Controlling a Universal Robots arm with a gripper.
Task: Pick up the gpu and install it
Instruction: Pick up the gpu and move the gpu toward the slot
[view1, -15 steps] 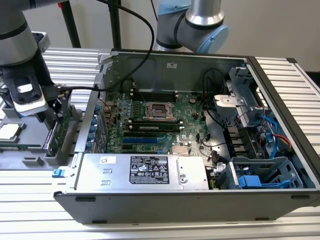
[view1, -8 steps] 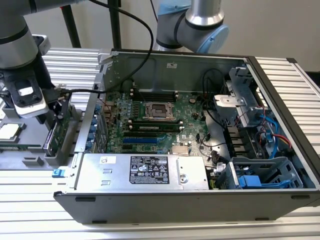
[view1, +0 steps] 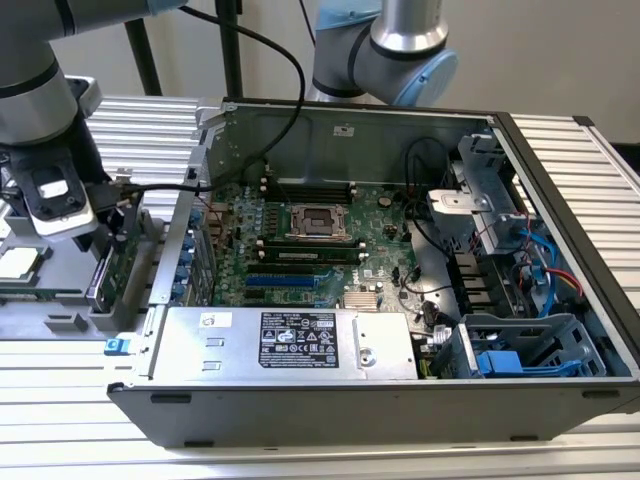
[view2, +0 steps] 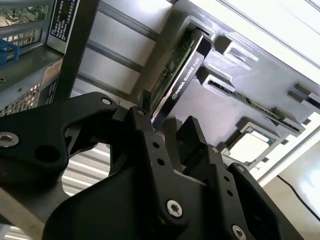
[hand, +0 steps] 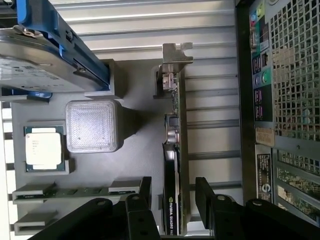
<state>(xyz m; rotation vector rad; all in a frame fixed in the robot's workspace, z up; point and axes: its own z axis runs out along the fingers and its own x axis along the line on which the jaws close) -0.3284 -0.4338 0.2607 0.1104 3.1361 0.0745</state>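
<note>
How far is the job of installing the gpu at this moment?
Nothing looks finished: the gpu stands on edge in its grey tray, outside the computer case. In hand: the open gripper straddles the card, not clamped. Left: lifting it and fitting it into the case.

The gpu (hand: 171, 160) has a thin green board, a black cooler with white letters and a shiny silver bracket. The gripper (hand: 173, 187) is all black. The tray (hand: 140, 140) is plain grey. The chip (hand: 44, 146) is silver with a green edge. The hard drive (hand: 30, 65) is silver in a blue frame. The table (view1: 570, 150) has silver stripes. The case (view1: 400, 410) is dark grey. The motherboard (view1: 385, 205) is green. The cables (view1: 548, 262) are black and blue, and one is red. The arm (view1: 405, 30) is silver with pale blue caps.
</note>
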